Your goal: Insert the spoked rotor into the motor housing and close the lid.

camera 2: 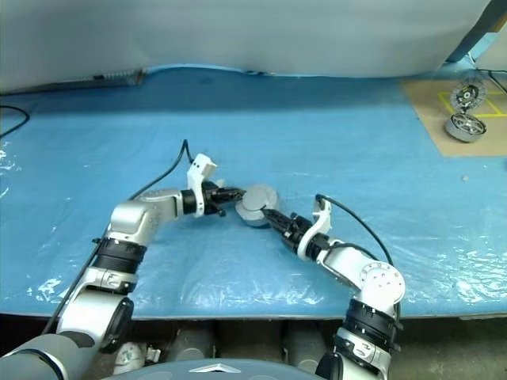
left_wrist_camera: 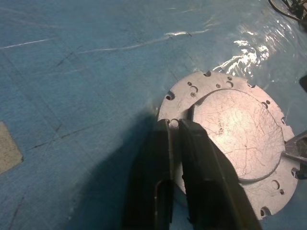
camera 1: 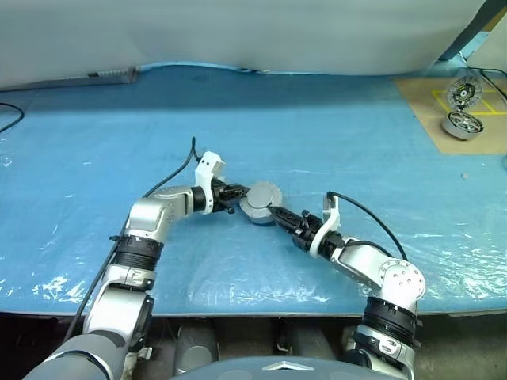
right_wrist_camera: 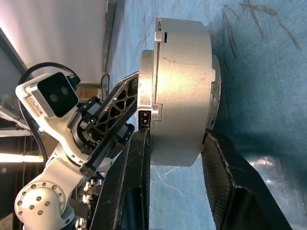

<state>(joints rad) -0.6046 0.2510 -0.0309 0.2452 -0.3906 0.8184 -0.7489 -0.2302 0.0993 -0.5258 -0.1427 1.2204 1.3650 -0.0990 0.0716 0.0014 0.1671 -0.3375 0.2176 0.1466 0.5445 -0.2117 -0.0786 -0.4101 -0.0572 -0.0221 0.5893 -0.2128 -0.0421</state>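
The motor housing [camera 1: 261,203], its lid [left_wrist_camera: 238,139] already down, is sitting out in the middle of the table. The right gripper [right_wrist_camera: 175,153] is clamping its sides, while the left gripper [left_wrist_camera: 175,132], nearly closed and holding nothing, is pressing the lid's rim. Pressing evenly while the right steadies it should seat it flush.

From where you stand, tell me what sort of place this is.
Probably a robot assembly test bench. A table is covered in a blue plastic sheet, a grey motor housing sits with its lid shut, and a similar motor unit rests on taped tan cardboard in the far corner.
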